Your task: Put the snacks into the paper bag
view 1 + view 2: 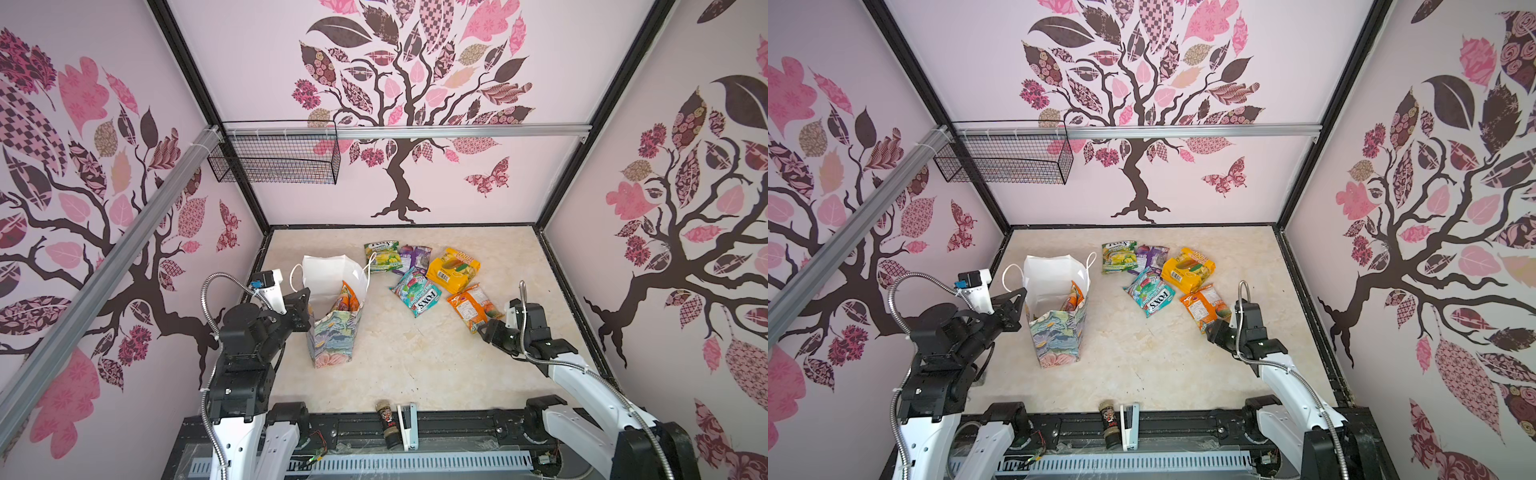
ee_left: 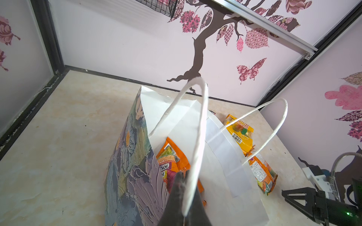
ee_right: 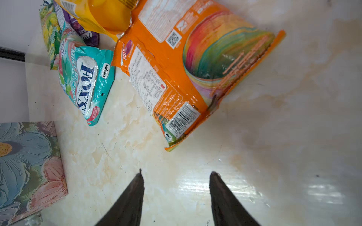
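- Orange packet lies flat on the table, barcode end nearest my right claw. That claw is parted and empty, with bare table between its jaws, hovering just short of the packet. With flat film on a hard top, I reckon the tips could skate over it or scrape the table instead of getting a bite.
- Glossy plastic, so a shallow pinch on that end may slip mid-carry and drop the packet short of the bag.
- Yellow packet touches or overlaps the orange one's far end. A careless lift may drag it along and nudge the teal packet beside it.
- Left claw is fully closed on the near cord handle of the paper bag. The bag stands upright, close beside the pile, on its left in both top views. Cord is a soft hold, and any tug could tilt or topple the bag.
- Inside, an upright packet leans by the printed wall. A new one could catch on it or the rim and hang out.
- Green-yellow packet and purple packet sit farthest back, so they need a longer reach.
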Controlling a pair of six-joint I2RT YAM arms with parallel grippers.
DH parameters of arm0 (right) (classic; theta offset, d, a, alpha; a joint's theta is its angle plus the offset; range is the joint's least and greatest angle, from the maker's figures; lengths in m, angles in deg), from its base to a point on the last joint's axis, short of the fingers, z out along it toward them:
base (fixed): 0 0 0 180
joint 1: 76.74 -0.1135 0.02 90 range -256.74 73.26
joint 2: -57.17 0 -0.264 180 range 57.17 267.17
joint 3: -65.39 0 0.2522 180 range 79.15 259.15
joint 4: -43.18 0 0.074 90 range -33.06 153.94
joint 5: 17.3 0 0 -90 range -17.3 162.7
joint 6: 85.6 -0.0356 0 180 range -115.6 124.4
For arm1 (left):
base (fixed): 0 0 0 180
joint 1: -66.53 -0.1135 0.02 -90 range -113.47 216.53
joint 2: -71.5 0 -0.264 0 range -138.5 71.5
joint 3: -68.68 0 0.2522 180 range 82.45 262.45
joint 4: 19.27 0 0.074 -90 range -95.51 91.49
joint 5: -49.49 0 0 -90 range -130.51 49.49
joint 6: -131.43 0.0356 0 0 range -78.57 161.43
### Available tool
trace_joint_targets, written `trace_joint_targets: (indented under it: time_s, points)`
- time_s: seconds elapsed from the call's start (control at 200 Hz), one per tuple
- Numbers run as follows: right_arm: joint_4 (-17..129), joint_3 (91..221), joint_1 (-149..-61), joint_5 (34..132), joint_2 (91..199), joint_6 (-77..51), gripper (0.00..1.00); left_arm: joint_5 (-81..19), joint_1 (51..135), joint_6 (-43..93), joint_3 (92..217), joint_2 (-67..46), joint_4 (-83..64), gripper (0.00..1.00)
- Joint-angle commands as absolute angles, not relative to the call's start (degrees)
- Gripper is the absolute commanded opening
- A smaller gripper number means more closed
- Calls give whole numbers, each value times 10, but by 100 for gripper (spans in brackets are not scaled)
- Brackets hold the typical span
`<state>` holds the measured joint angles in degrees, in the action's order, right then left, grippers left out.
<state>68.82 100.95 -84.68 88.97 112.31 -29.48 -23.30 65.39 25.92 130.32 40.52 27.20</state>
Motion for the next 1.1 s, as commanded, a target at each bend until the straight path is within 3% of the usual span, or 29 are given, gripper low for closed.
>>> trace_joint_targets:
  time_s: [0.0, 0.625, 1.095]
  points:
    - [622, 995, -851, 900, 1143, -328, 60, -229, 652, 270, 1308, 405, 279, 0]
    - [480, 979, -852, 926, 1266, -381, 60, -222, 652, 270, 1301, 400, 272, 0]
    - [451, 973, -852, 917, 1306, -384, 25, -171, 652, 252, 1288, 400, 238, 0]
